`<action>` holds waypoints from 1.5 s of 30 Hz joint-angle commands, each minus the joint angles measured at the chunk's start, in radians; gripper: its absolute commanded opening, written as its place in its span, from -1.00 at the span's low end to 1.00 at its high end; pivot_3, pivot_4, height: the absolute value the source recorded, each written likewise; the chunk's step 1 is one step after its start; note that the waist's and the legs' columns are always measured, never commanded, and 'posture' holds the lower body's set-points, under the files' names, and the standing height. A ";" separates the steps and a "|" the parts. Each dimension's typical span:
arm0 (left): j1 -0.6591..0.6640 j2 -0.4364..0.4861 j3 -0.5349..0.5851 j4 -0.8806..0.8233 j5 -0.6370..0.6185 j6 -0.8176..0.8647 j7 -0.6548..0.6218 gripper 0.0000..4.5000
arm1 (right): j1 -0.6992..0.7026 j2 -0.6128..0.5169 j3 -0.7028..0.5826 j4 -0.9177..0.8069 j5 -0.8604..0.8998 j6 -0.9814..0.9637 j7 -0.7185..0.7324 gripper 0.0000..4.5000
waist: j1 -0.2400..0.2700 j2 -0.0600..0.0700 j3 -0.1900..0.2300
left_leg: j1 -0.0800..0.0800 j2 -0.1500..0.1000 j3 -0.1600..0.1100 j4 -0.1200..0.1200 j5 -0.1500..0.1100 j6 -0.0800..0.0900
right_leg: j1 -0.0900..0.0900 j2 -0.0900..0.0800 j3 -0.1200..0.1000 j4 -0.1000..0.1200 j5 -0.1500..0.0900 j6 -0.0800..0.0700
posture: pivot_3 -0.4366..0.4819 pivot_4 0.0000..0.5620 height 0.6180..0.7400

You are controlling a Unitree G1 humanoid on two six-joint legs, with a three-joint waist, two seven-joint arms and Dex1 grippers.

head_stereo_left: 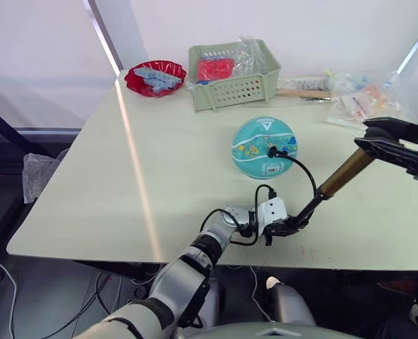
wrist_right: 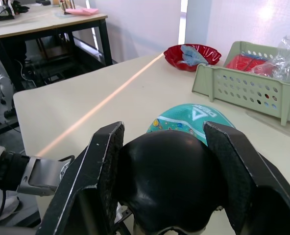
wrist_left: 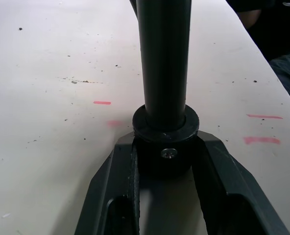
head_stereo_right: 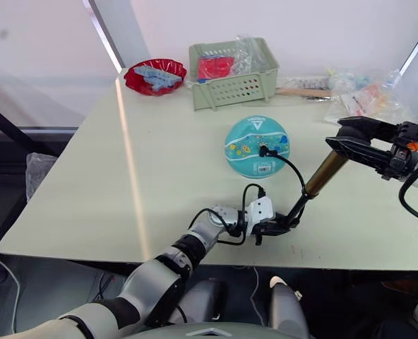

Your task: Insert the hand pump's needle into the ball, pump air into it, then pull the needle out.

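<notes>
Pump (head_stereo_left: 344, 173) slants over the desk (head_stereo_left: 124, 183), just beside the ball (head_stereo_left: 264, 147) on the side nearest the robot's right arm. Its brass barrel rises from a black lower end near the desk's front edge up to the black handle (wrist_right: 167, 181).

Left gripper (head_stereo_left: 288, 227) lies low on the desk in front of the ball, its 2 fingers (wrist_left: 110, 196) clamped on the pump's black base cap (wrist_left: 164, 139), one on each side. Right gripper (head_stereo_left: 385, 141) hangs above the desk beyond the ball's right side, its 2 fingers (wrist_right: 98, 176) closed on the handle's rounded black knob.

A thin black hose (head_stereo_left: 304, 176) loops from the pump's lower end up to the ball and ends in a small black fitting (head_stereo_left: 272, 150) seated on the ball's upper face, beside the label patch. The needle itself is too small to make out.

The ball rests on the desk about mid-width, its white triangle logo facing up. Behind the ball stands a pale green basket (head_stereo_left: 234, 88) holding a red packet and clear plastic. A red bowl (head_stereo_left: 154, 78) sits left of the basket, and plastic bags (head_stereo_left: 357, 99) lie behind the ball to the right.
</notes>
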 commanded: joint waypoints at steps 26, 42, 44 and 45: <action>0.037 0.015 -0.029 0.065 0.043 0.049 -0.021 -0.51 | 0.153 0.166 0.194 -0.012 -0.271 -0.107 -0.053 -0.07 | -0.005 0.003 -0.007 | -0.001 -0.001 -0.002 -0.001 0.000 0.000 | 0.000 -0.001 -0.002 0.000 0.000 0.000 | -0.05 -0.47 0.95; 0.039 0.011 -0.033 0.072 0.048 0.041 -0.025 -0.51 | -0.093 -0.097 -0.179 0.057 0.080 0.118 -0.045 -0.07 | 0.007 0.014 0.011 | -0.006 -0.004 -0.003 0.000 0.000 0.000 | -0.003 -0.003 -0.003 -0.001 0.002 0.003 | -0.05 -0.47 0.95; 0.038 0.011 -0.033 0.073 0.048 0.040 -0.025 -0.51 | -0.117 -0.124 -0.196 0.075 0.091 0.134 -0.044 -0.07 | 0.007 0.014 0.011 | -0.006 -0.004 -0.003 0.000 0.000 0.000 | -0.003 -0.003 -0.003 -0.001 0.002 0.003 | -0.05 -0.47 0.95; 0.037 0.012 -0.033 0.074 0.049 0.039 -0.025 -0.51 | -0.127 -0.131 -0.201 0.083 0.098 0.141 -0.047 -0.07 | 0.007 0.014 0.012 | -0.006 -0.004 -0.003 0.000 0.000 0.000 | -0.003 -0.003 -0.003 -0.001 0.002 0.003 | -0.05 -0.47 0.95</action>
